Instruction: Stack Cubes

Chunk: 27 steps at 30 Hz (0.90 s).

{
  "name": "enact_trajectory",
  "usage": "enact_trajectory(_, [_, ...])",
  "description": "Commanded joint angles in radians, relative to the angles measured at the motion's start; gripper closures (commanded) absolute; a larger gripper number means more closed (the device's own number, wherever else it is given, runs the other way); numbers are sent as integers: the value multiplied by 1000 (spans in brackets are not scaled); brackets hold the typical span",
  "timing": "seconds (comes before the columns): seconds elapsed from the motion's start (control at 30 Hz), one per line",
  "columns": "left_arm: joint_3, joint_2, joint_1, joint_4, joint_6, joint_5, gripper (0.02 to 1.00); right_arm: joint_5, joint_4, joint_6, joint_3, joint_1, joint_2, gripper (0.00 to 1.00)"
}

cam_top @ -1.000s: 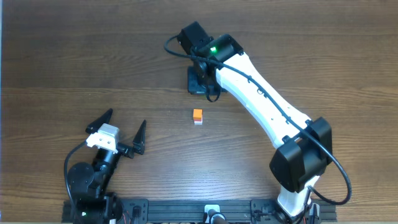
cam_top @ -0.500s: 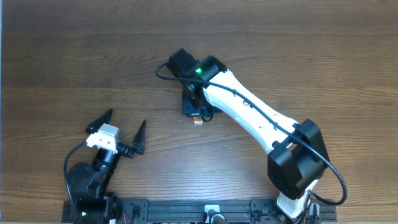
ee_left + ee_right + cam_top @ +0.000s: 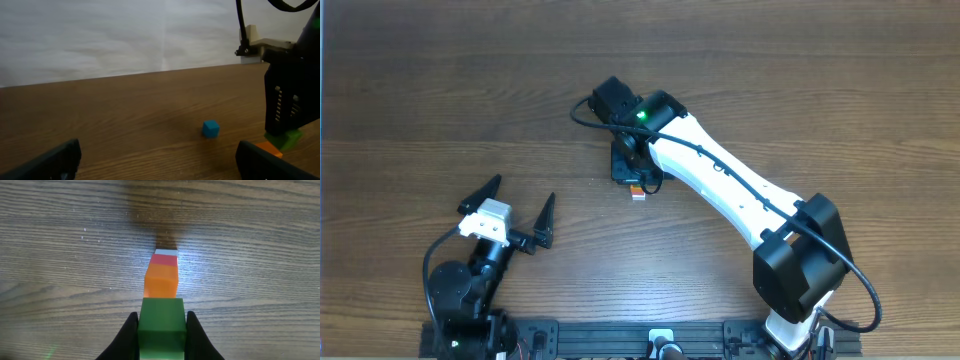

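My right gripper (image 3: 161,330) is shut on a green cube (image 3: 161,325). It holds the cube directly over a stack with an orange cube (image 3: 161,281) on top, then a red cube (image 3: 164,260) and a white cube (image 3: 166,253). From the left wrist view the green cube (image 3: 286,138) sits right at the orange cube (image 3: 266,147); whether they touch I cannot tell. A blue cube (image 3: 210,128) lies alone on the table beside the stack. In the top view the right gripper (image 3: 632,172) covers most of the stack (image 3: 638,193). My left gripper (image 3: 515,207) rests open near its base, holding nothing.
The wooden table (image 3: 440,90) stretches bare to the left and far side. A pale wall (image 3: 125,35) stands behind the table's far edge. The right arm's white link (image 3: 720,180) crosses diagonally from its base at the lower right.
The right gripper carried the green cube from farther up the table toward me and left, ending over the orange-topped stack and partly hiding it from above. The left arm stayed still.
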<state>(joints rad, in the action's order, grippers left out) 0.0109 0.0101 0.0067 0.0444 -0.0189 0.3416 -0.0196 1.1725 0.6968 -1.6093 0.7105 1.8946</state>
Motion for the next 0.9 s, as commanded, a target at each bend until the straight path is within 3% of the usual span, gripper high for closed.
enact_trajectory(0.03, [-5,-5,-3,1,4,9,18,-2,-10,21,7,-2,-6,989])
enact_trajectory(0.9, [-5,-5,-3,1,5,9,18,-10,-20,21,-8,-4,55,989])
